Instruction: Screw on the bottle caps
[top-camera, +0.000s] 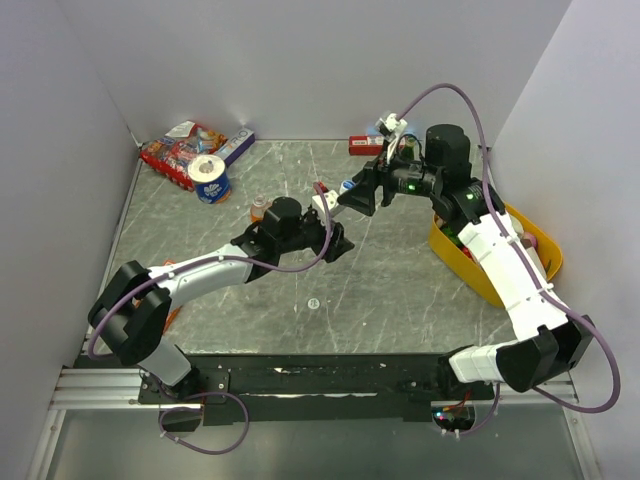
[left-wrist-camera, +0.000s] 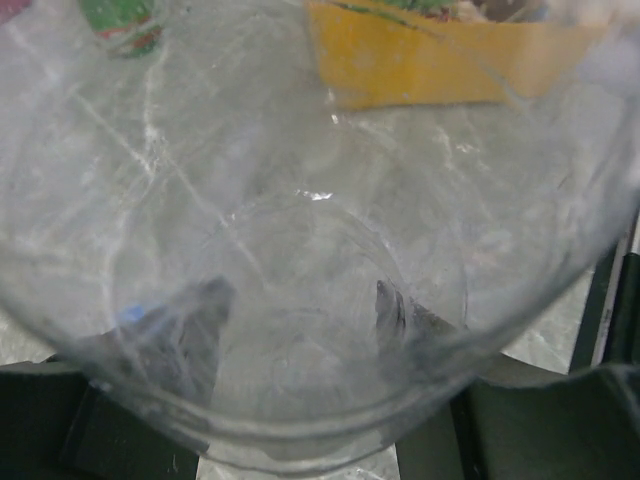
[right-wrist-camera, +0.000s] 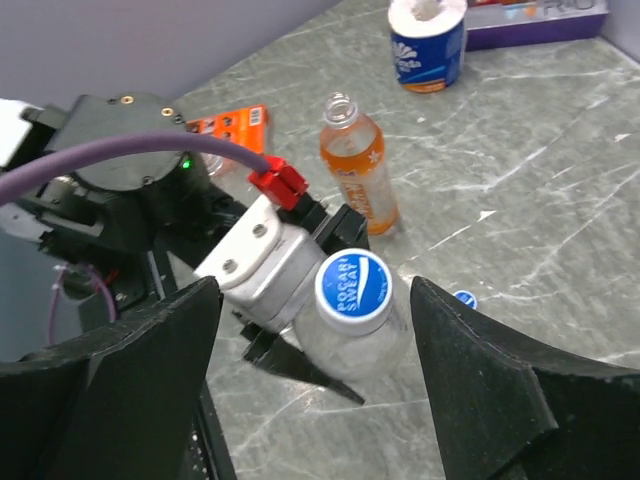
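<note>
— Starting with the left gripper (top-camera: 338, 242): what was seen between its fingers?
— A clear bottle (right-wrist-camera: 372, 348) was held there, clamped on its body, near the middle of the table (right-wrist-camera: 530, 200). Through the left wrist camera, the bottle's wall was seen close up, with both dark fingers (left-wrist-camera: 392, 305) pressed against it.
— Was that bottle capped?
— A blue cap (right-wrist-camera: 352, 290) printed with white letters was seen on its neck. How tightly it was screwed could not be told.
— And the right gripper (top-camera: 352, 198)?
— It was spread wide, one finger on each side of the blue cap, with clear gaps; nothing was gripped.
— Where was the orange bottle (right-wrist-camera: 357, 170) found?
— It was stood upright on the table just beyond the left gripper, on the side away from the right one, its neck uncapped, apart from both grippers.
— Were other caps noted?
— A loose blue cap (right-wrist-camera: 463, 298) was seen flat on the table near the clear bottle, and a white cap (top-camera: 313, 302) was seen nearer the arm bases. Neither was touched.
</note>
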